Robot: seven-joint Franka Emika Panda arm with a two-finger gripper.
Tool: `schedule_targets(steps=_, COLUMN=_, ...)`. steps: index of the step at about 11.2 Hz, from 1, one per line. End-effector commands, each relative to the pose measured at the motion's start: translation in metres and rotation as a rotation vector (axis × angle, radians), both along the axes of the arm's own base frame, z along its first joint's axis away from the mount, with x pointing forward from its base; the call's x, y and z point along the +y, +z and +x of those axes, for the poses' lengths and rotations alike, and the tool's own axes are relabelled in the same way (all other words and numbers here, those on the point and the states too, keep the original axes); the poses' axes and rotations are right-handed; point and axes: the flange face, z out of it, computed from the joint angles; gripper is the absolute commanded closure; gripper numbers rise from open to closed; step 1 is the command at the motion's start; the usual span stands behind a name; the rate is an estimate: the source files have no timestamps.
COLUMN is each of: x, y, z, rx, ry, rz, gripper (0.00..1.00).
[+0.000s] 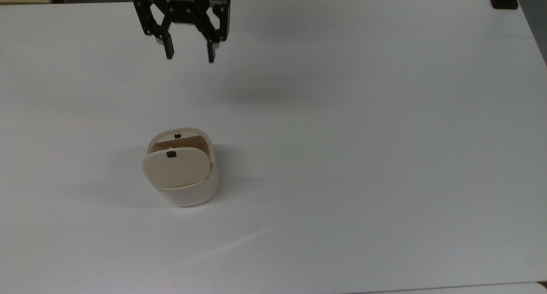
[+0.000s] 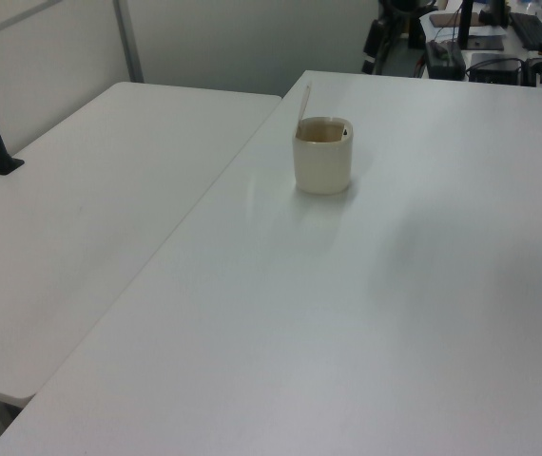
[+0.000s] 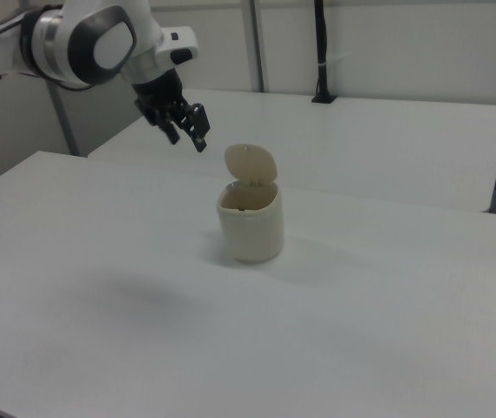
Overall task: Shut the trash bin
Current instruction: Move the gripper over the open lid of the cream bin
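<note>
Top view: spread hand (image 1: 189, 54) well apart from lid-up trash bin (image 1: 183, 187)

in the top view the trash bin (image 1: 184, 180) stood on the counter (image 1: 363, 136), at about 8 o'clock from the counter's middle. its lid (image 1: 176, 167) stood raised over the 6 o'clock side of its mouth. the gripper (image 1: 190, 55) hung above the counter at 12 o'clock from the trash bin, well apart from it, its fingers (image 1: 169, 51) spread.
</note>
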Motion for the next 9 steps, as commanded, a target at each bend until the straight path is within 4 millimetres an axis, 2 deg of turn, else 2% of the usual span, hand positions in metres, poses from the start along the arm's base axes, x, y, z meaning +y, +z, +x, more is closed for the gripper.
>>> schedule_targets(steps=1, x=-0.001, y=-0.001, z=0.027, rx=-0.159, ry=-0.244, rz=0.091, gripper=0.87)
schedule_targets(steps=2, x=0.0, y=-0.003, z=0.036, rx=-0.189, ry=-0.364, rz=0.137, gripper=1.0)
schedule_targets(steps=4, x=0.001, y=-0.004, z=0.065, rx=-0.215, ry=-0.554, rz=0.227, gripper=1.0)
schedule_targets(steps=5, x=-0.004, y=-0.006, z=0.073, rx=-0.226, ry=-0.653, rz=0.267, gripper=1.0)
schedule_targets(steps=6, x=-0.014, y=-0.009, z=0.08, rx=-0.235, ry=-0.712, rz=0.284, gripper=1.0)
schedule_targets(steps=8, x=-0.013, y=-0.014, z=0.095, rx=-0.303, ry=-0.796, rz=0.361, gripper=1.0)
schedule_targets(steps=9, x=-0.011, y=-0.026, z=0.103, rx=-0.325, ry=-0.808, rz=0.378, gripper=1.0)
